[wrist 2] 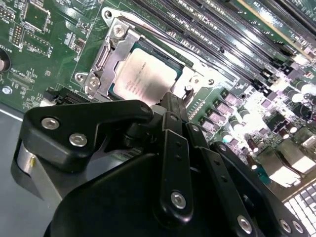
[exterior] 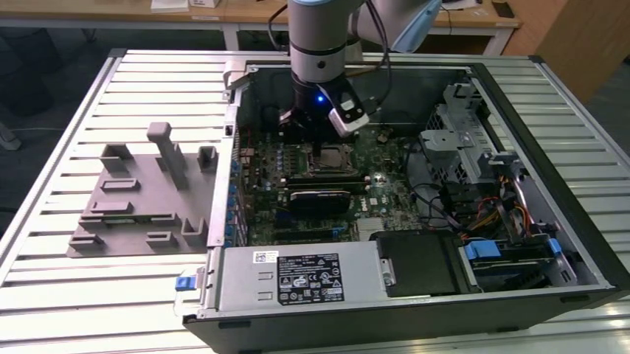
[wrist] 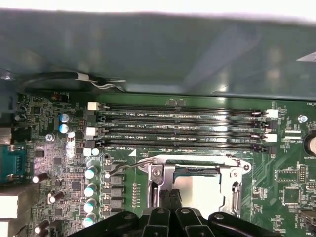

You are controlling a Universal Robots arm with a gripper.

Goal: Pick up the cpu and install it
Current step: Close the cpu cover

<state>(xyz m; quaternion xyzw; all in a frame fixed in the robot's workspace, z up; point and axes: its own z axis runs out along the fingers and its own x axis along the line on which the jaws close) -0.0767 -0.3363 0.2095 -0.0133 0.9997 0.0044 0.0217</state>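
My jaws pinched shut, holding nothing, tips just above cpu [wrist 2: 145, 76]. Cpu lies flat in socket [wrist 2: 112, 52] on mobo [wrist 2: 39, 44] (install step, I judge: seating). Calls for chip square, light straight-down touch.

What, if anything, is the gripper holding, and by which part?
Nothing, it seems: the gripper is shut above the cpu, which lies in the socket.

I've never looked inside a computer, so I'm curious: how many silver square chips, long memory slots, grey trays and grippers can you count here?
Silver square chip: 1
Long memory slots: 8
Grey tray: 1
Gripper: 1
Total: 11
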